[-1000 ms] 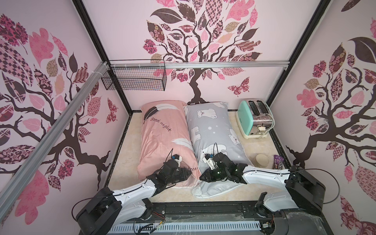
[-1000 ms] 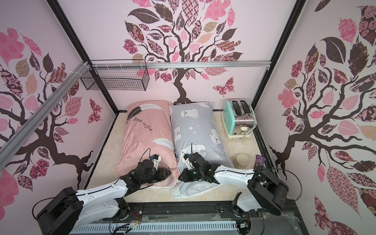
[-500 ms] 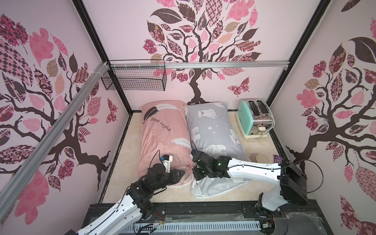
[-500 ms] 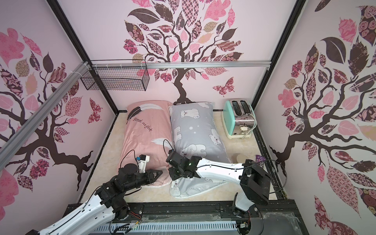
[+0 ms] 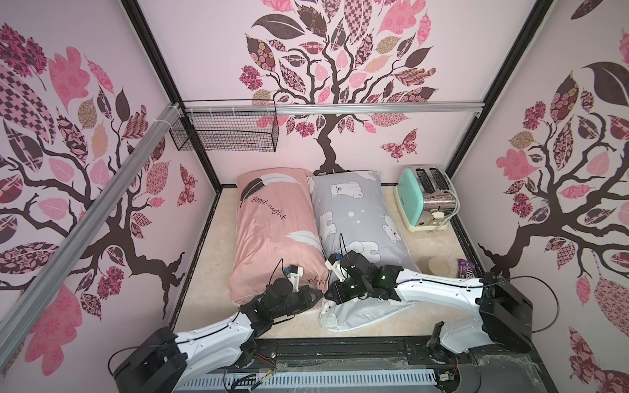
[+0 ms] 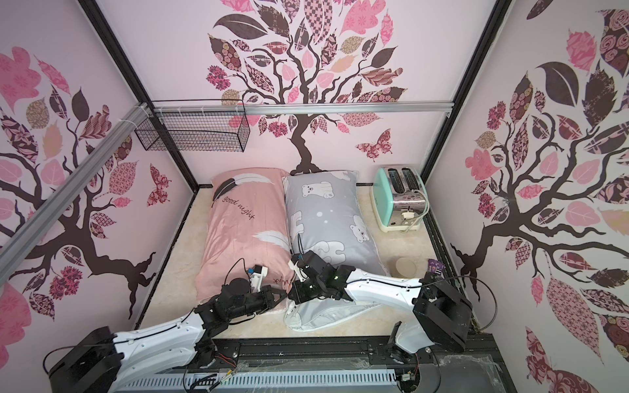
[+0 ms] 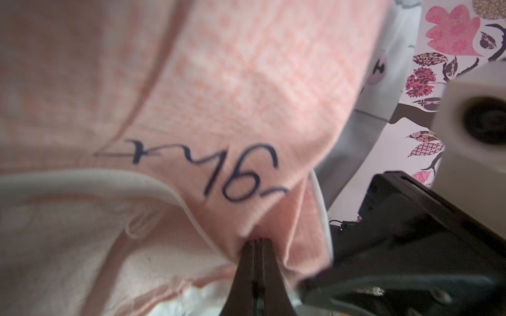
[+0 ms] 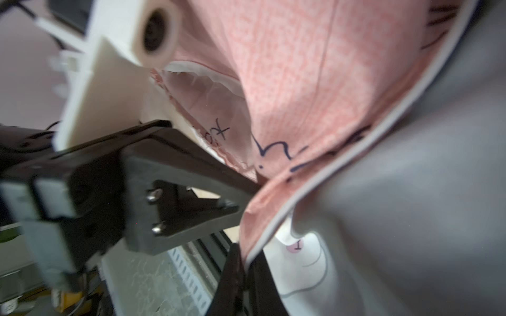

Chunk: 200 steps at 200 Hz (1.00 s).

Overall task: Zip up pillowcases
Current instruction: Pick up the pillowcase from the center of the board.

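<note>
The big tan table (image 5: 204,289) holds two fat pillows lying side by side and touching. The pink pillowcase (image 5: 275,231), with feathers and "good night" on it, lies on the left. The grey pillowcase (image 5: 354,211), with white bears, lies on the right. A black wire basket (image 5: 224,132) hangs on the back wall. A green toaster (image 5: 425,197) stands in the far right corner. A little round disc (image 5: 439,265) and a purple wrapper (image 5: 465,267) lie near the right edge. Both arms meet at the near right corner of the pink pillowcase. The left gripper (image 7: 256,242) is pressed together and pinches a fold of pink cloth. The right gripper (image 8: 245,258) is pressed together too, with the pink edge and its white trim between its fingers.
</note>
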Each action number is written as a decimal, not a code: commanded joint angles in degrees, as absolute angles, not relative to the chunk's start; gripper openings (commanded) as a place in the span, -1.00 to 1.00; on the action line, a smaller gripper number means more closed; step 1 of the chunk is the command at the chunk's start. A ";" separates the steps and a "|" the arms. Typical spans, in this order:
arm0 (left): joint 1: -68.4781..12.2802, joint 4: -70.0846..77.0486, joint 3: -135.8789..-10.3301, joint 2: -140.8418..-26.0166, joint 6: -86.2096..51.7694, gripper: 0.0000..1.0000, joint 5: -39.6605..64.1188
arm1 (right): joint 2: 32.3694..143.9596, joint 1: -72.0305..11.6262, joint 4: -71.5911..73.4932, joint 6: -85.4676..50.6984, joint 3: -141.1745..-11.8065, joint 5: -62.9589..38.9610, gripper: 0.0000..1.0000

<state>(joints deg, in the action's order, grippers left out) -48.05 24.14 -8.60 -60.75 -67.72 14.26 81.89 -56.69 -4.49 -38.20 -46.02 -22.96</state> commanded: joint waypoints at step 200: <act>-42.63 24.86 0.02 -37.42 -73.99 -0.49 20.30 | 79.26 -48.75 17.20 -46.78 -37.54 -40.20 -1.00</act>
